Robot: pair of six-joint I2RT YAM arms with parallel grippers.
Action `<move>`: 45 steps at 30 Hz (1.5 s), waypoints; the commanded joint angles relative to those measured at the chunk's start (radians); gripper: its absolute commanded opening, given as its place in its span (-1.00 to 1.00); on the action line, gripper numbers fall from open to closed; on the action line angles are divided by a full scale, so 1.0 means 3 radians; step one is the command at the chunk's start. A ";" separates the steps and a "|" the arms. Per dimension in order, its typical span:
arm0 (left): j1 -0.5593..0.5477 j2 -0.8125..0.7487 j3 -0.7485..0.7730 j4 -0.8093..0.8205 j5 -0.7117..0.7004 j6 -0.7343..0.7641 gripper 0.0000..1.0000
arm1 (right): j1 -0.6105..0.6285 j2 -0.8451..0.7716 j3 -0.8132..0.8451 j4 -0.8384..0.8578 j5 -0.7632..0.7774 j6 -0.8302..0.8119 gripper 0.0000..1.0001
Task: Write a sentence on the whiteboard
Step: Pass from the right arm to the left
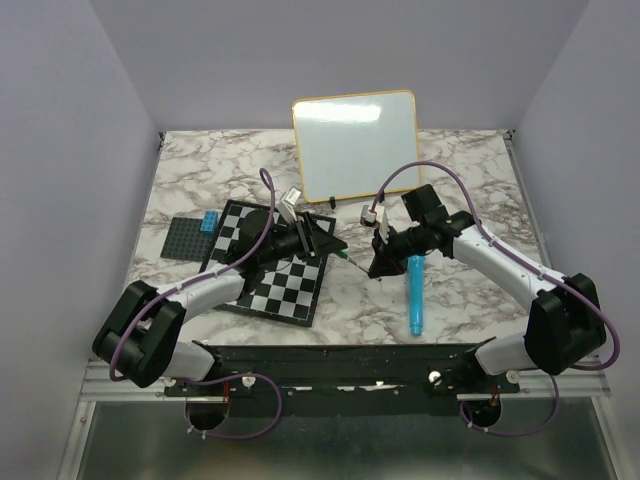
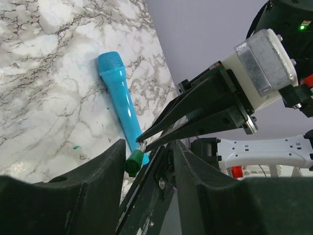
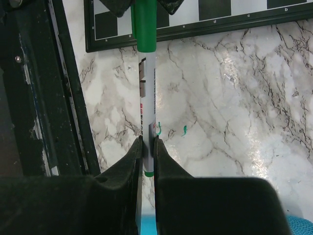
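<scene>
The whiteboard (image 1: 355,145) stands upright at the back of the table, and its face is blank; no sentence shows. My right gripper (image 3: 147,142) is shut on the white barrel of a marker (image 3: 147,88) near its tail. The marker's green cap (image 3: 145,29) points at my left gripper (image 2: 149,147). In the left wrist view the cap (image 2: 136,161) sits between the left jaws against one finger (image 2: 105,181), and the jaws stand wider than the cap. In the top view both grippers, the left (image 1: 330,243) and the right (image 1: 372,262), meet in front of the whiteboard.
A blue toy microphone (image 1: 415,293) lies right of the grippers. A checkered board (image 1: 270,265) lies under the left arm. A dark grey baseplate (image 1: 180,240) with a blue brick (image 1: 210,221) lies at the left. Small green marks (image 3: 185,130) dot the marble.
</scene>
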 commanded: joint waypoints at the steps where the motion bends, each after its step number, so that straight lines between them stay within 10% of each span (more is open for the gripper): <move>1: -0.0031 0.0062 0.0091 0.0010 0.0006 0.0088 -0.03 | 0.0025 -0.0045 -0.0006 -0.0068 -0.0118 -0.0071 -0.99; 19: -0.0128 0.0026 0.0265 -0.0522 0.0062 0.0466 -0.15 | 0.0025 -0.0024 0.0004 -0.0042 -0.0112 -0.0005 -0.99; 28: -0.0138 0.0057 0.0265 -0.0399 0.0169 0.0471 -1.00 | 0.0025 -0.0024 0.0004 -0.0063 -0.0128 -0.0020 -0.95; 32: -0.0133 -0.0076 0.0204 -0.0333 0.0144 0.0589 -1.00 | 0.0025 -0.0055 0.0004 -0.0073 -0.0250 -0.0020 0.06; 35: -0.0133 -0.0173 0.0041 0.0050 0.0139 0.0442 -1.00 | 0.0025 -0.0086 -0.0021 -0.0027 -0.0521 -0.0025 0.41; 45: -0.0133 -0.0235 -0.0317 0.1037 0.0077 -0.0029 -1.00 | 0.0025 -0.0398 -0.0538 0.0862 -0.1007 0.0250 0.45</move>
